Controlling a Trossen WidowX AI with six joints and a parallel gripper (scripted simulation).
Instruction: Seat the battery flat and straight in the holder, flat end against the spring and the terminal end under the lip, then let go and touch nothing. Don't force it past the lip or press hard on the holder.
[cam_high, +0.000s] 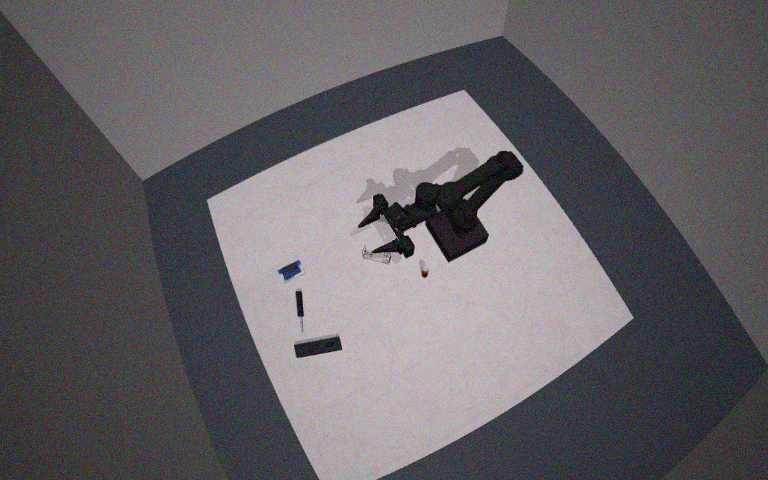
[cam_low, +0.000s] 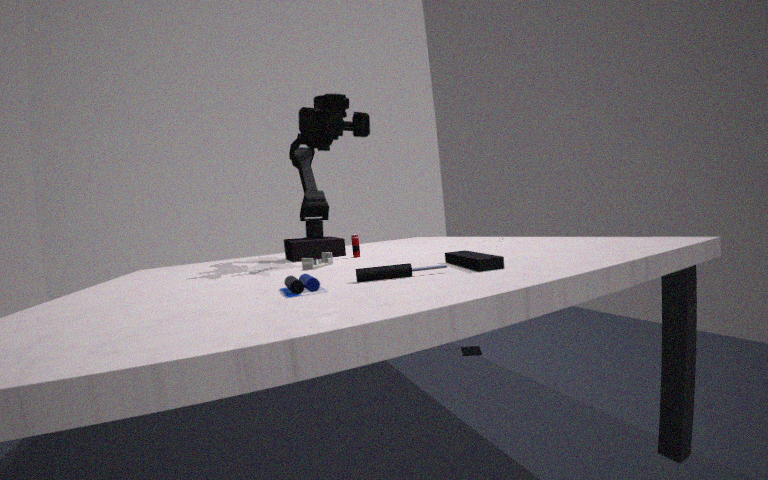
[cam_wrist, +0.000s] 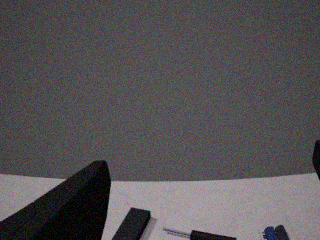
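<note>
A red battery with a dark band (cam_high: 424, 273) (cam_low: 355, 246) stands upright on the table, near the arm's base. The pale, see-through holder (cam_low: 307, 263) lies on the table in front of the base; in the top view only its thin outline shows, just beyond one fingertip. No battery shows in it. My gripper (cam_high: 367, 238) (cam_wrist: 217, 162) is wide open and empty, raised high above the table and pointing outward. Battery and holder are both out of the wrist view. The spring and the lip are too small to make out.
A blue cylinder (cam_low: 309, 282) (cam_wrist: 270, 233) and a dark one lie side by side on a small blue-and-white card. A black-handled screwdriver (cam_high: 299, 303) (cam_low: 384, 272) (cam_wrist: 212, 236) lies between them and a black block (cam_high: 318, 346) (cam_low: 474, 260) (cam_wrist: 132, 225) near the table's edge.
</note>
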